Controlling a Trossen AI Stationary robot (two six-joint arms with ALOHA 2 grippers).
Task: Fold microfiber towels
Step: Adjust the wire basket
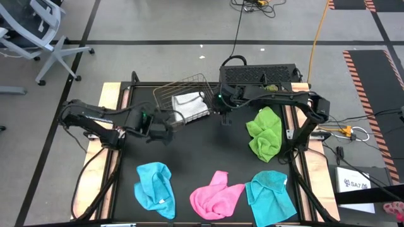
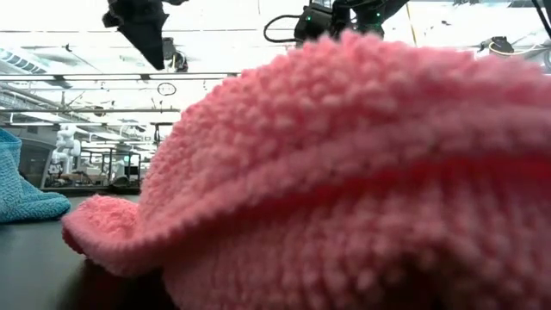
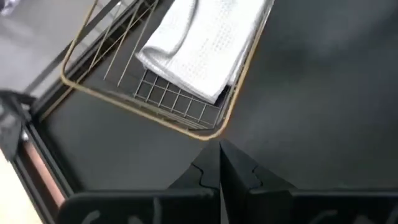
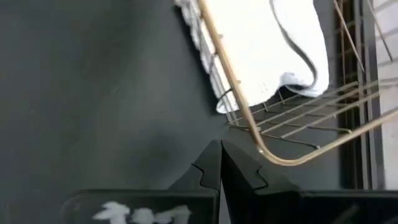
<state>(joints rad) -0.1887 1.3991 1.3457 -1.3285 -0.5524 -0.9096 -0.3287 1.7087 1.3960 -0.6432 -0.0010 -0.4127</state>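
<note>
A folded white-grey towel [image 1: 191, 106] lies in the copper wire basket [image 1: 183, 88] at the far middle of the table, also seen in the left wrist view [image 3: 199, 50] and the right wrist view [image 4: 261, 50]. My left gripper [image 1: 172, 124] hangs shut just left and near of the basket, its fingertips [image 3: 221, 158] above the bare mat. My right gripper [image 1: 224, 120] hangs shut just right of the basket [image 4: 249, 118]. Crumpled on the mat lie a lime green towel [image 1: 265, 132], a cyan towel [image 1: 156, 188], a pink towel [image 1: 216, 194] and a second cyan towel [image 1: 271, 195].
The pink towel [image 2: 362, 172] fills most of the low view, with a cyan towel [image 2: 26, 185] at its left. A black box [image 1: 259, 75] stands at the far edge behind the right arm. Bare black mat [image 1: 196, 151] lies between the basket and the near towels.
</note>
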